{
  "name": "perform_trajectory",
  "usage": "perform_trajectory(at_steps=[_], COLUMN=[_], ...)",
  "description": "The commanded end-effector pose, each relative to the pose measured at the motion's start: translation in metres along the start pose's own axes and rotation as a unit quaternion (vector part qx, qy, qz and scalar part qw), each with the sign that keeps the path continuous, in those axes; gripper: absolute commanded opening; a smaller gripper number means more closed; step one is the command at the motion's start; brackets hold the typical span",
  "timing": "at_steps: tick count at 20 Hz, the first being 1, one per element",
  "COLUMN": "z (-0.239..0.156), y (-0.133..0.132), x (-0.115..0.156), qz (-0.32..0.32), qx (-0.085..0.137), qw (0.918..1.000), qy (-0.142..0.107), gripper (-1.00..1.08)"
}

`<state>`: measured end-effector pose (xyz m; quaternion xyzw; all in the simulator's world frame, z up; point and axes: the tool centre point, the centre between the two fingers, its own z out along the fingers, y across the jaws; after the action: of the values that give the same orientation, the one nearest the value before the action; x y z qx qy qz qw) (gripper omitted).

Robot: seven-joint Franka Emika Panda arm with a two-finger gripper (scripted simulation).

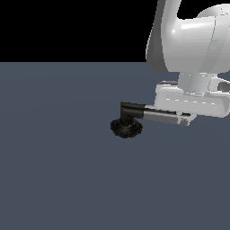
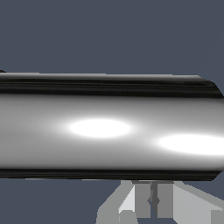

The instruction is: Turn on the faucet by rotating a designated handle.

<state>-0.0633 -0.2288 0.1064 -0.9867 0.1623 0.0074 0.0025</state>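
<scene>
The faucet stands on the floor in the exterior view, with a black knobby round base [image 1: 126,128] and a black elbow [image 1: 129,109]. Its chrome handle [image 1: 162,117] reaches out level toward the exterior view's right. My white gripper [image 1: 185,120] hangs right at the handle's far end and touches or nearly touches it. In the wrist view the handle [image 2: 105,127] fills the picture as a wide glossy cylinder. The gripper [image 2: 153,192] shows just past it, its two grey fingers [image 2: 142,197] side by side with only a thin gap, beside the handle and not around it. The fingertips are hidden.
A flat blue-grey floor [image 1: 58,170] spreads all around the faucet. The thick white arm [image 1: 193,40] comes down from the exterior view's upper right, above the handle's far end.
</scene>
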Motion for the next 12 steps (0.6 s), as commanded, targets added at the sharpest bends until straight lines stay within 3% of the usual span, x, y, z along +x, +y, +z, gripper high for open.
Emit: perform_trajectory(at_steps=[1, 12], z=[0.0, -0.002], y=[-0.005, -0.006], x=[0.012, 0.048], qz=[-0.004, -0.003], qx=[0.0, 0.0], qw=[1.0, 1.0], qy=[0.003, 0.005], gripper=[-1.0, -1.0])
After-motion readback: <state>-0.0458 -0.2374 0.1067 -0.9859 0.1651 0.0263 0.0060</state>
